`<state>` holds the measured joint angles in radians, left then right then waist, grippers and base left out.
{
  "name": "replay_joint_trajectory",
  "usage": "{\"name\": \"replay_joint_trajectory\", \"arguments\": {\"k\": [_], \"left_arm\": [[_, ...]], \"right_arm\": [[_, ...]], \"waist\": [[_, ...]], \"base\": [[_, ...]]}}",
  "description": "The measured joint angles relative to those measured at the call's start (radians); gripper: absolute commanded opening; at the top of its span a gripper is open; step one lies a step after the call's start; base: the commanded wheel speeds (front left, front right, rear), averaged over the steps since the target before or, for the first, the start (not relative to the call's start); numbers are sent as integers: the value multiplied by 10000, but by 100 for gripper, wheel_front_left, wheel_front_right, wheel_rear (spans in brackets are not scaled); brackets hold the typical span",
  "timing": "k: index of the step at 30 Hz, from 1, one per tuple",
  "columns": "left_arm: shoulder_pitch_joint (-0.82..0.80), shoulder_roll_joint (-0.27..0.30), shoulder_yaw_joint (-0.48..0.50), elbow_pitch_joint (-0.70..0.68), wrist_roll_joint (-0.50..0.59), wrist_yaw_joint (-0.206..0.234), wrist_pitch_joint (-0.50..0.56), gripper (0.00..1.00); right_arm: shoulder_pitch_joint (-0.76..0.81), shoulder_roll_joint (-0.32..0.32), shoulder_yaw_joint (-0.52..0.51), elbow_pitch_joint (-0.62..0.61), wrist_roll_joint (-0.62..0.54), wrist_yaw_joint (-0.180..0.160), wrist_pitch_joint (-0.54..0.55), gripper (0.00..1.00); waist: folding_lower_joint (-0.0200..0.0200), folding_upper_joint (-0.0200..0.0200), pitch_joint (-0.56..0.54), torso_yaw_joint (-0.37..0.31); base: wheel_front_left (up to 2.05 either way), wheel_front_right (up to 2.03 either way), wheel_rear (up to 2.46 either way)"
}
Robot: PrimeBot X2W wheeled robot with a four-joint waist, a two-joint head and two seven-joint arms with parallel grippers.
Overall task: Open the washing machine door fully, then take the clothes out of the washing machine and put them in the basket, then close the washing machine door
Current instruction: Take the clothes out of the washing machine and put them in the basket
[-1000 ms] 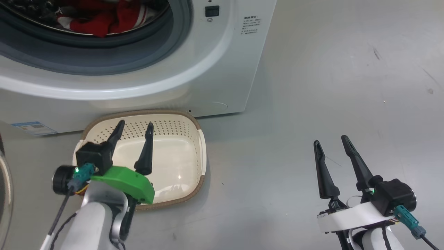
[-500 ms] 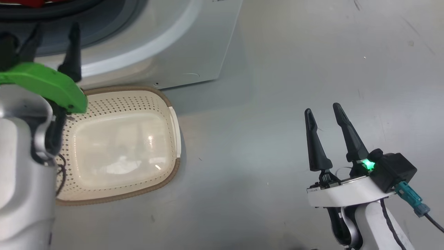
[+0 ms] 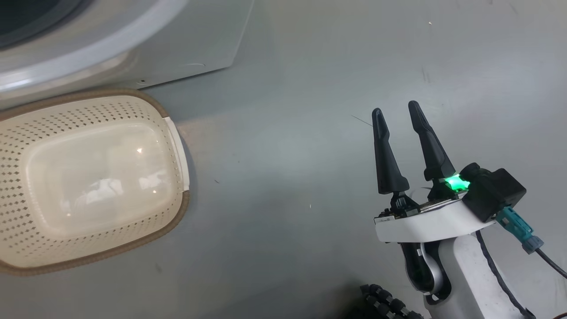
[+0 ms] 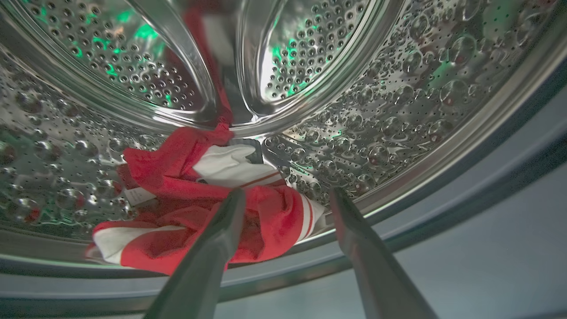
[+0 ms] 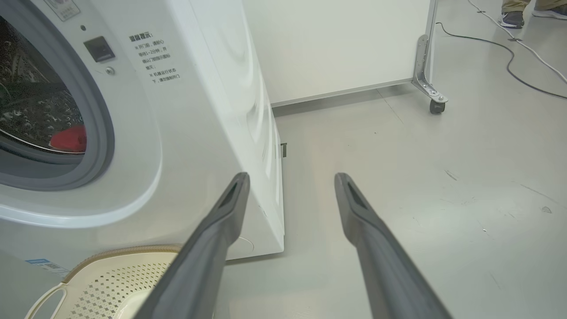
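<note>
Dark-fingered right hand, white wrist, green light, teal plug

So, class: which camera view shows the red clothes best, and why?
The left wrist view: the red and white clothes lie crumpled in the steel drum, just beyond the left gripper, its jaws open. The right wrist view catches a small red patch through the port. The head view looks down at the basket and floor.

Scuffed pale grey floor meets a white partition panel on a small caster; a black cable crosses the floor.
</note>
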<state>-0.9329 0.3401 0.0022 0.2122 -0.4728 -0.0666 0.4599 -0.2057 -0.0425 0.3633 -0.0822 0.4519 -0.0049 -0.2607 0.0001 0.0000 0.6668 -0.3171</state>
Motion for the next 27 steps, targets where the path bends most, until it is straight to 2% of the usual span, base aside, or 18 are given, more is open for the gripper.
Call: {"name": "replay_joint_trajectory", "arguments": {"k": [7, 15, 22, 27], "left_arm": [[-795, 583, 337, 476, -125, -2, 794, 100], [-1430, 913, 447, 1124, -370, 0, 1572, 100], [-1497, 1154, 357, 1678, -276, 15, 2084, 100], [-1720, 1266, 345, 1927, -244, 234, 2422, 100]], "right_arm": [[-336, 0, 355, 6, 443, -79, 0, 100], [-546, 6, 497, 13, 614, -169, 0, 100], [-587, 8, 497, 42, 616, -244, 0, 100], [-662, 10, 497, 67, 616, -244, 0, 100]], "waist": [[0, 0, 496, -630], [0, 0, 939, -1219], [-1, 0, 1106, -1451], [-1, 0, 1156, -1495]], "base": [[0, 0, 0], [0, 0, 0], [0, 0, 0], [0, 0, 0]]}}
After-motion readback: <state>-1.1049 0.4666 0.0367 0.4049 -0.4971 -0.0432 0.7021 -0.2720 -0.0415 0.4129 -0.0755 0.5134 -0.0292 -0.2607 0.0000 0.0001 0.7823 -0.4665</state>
